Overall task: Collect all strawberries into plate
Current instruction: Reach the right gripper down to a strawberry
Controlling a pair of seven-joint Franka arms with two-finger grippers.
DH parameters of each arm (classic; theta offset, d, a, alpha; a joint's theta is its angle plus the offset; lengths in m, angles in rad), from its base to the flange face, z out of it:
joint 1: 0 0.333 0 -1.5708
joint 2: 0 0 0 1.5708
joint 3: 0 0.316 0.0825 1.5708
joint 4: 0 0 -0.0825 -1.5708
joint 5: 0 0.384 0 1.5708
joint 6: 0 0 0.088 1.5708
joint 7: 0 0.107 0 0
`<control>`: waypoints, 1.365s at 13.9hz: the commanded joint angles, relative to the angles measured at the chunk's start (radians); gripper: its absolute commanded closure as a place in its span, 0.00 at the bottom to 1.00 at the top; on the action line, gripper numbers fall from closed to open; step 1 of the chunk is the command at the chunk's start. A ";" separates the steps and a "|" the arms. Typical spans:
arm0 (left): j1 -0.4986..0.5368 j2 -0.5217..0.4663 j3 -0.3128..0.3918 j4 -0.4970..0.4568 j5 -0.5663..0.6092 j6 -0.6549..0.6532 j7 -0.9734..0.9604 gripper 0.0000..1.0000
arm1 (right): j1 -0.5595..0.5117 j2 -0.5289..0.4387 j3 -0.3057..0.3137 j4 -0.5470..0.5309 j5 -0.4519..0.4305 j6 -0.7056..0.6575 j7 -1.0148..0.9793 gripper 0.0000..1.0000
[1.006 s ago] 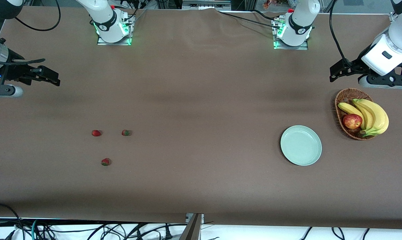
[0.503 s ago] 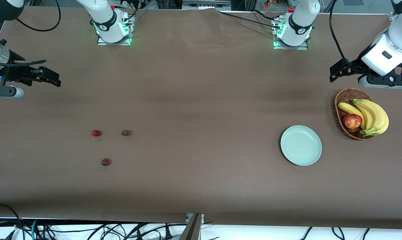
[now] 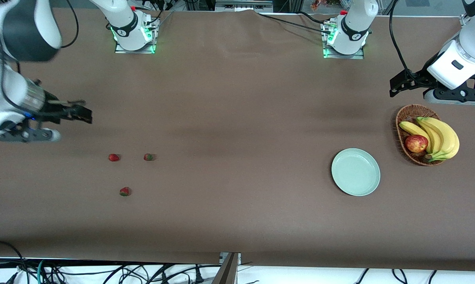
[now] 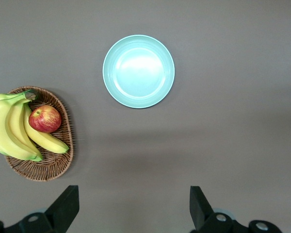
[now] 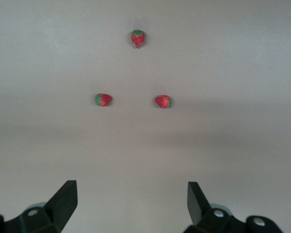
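Note:
Three strawberries lie on the brown table toward the right arm's end: one (image 3: 113, 157), one beside it (image 3: 148, 157), and one nearer the front camera (image 3: 124, 191). They also show in the right wrist view (image 5: 103, 100) (image 5: 162, 101) (image 5: 138, 38). The mint-green plate (image 3: 355, 172) sits empty toward the left arm's end and shows in the left wrist view (image 4: 138, 71). My right gripper (image 3: 83, 114) is open and empty, up over bare table short of the strawberries. My left gripper (image 3: 397, 85) is open and empty, waiting above the table by the basket.
A brown wicker basket (image 3: 408, 114) with bananas (image 3: 442, 136) and a red-yellow apple (image 3: 416, 143) stands beside the plate at the left arm's end. Both arm bases stand along the table's edge farthest from the front camera.
My right arm has swung in over the table, bringing its gripper closer to the strawberries. The left arm has not moved.

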State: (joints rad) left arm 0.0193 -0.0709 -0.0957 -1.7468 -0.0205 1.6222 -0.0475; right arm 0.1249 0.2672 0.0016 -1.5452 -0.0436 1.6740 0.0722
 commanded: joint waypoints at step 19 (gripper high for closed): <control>-0.001 0.002 -0.016 0.024 0.017 -0.028 0.006 0.00 | 0.107 0.435 0.001 -0.105 0.079 0.543 0.107 0.00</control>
State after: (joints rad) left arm 0.0190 -0.0709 -0.1081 -1.7443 -0.0205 1.6160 -0.0475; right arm 0.2210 0.7164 0.0030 -1.6253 0.0234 2.1992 0.1615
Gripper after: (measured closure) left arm 0.000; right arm 0.000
